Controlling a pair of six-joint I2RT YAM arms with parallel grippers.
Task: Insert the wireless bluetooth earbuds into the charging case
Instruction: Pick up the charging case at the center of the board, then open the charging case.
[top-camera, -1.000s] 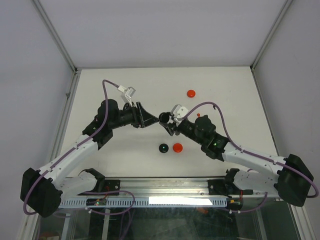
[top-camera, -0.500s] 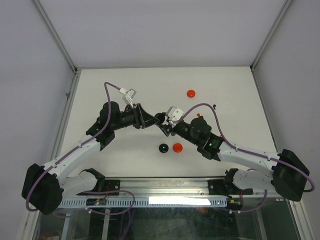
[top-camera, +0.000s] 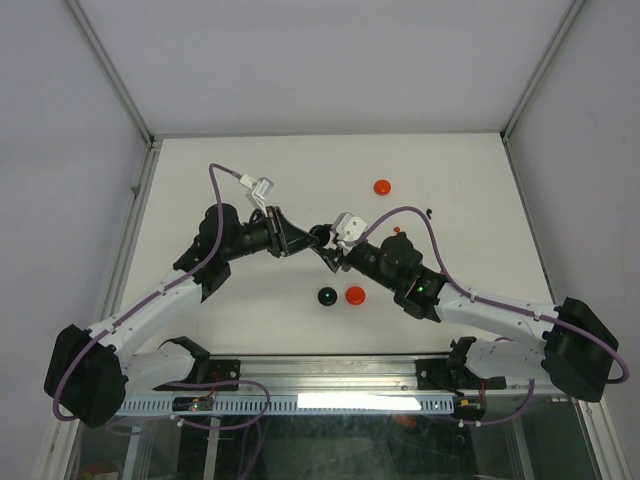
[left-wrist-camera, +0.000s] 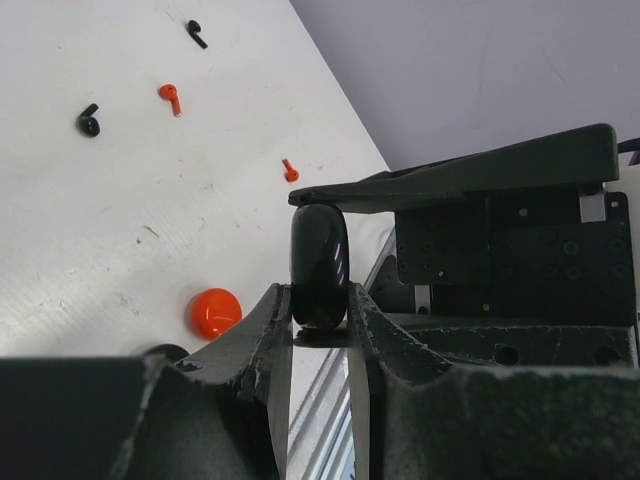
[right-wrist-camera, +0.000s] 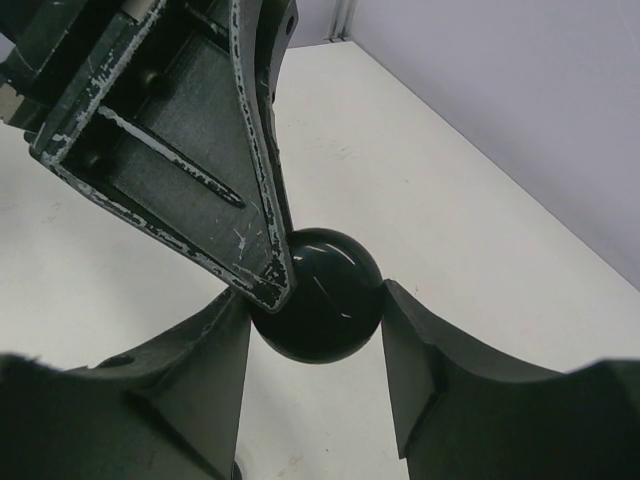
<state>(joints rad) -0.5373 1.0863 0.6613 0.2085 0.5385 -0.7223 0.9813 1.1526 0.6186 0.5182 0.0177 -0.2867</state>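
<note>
Left wrist view shows the nearly closed left gripper pinching the black charging case flatwise, the half-spread right gripper clasping its rim.

The left gripper and right gripper, joined on the black case, bar the table's middle. The far-left corner lies open. A black disc and a red disc crowd near-centre.

Above the middle of the desk we find the charging case between the left end effector, reaching from the left, and the right end effector, reaching from the right. Nearer the arm bases, two discs lie side by side. A third disc lies behind, to the right. Right of the case lie earbuds.
</note>
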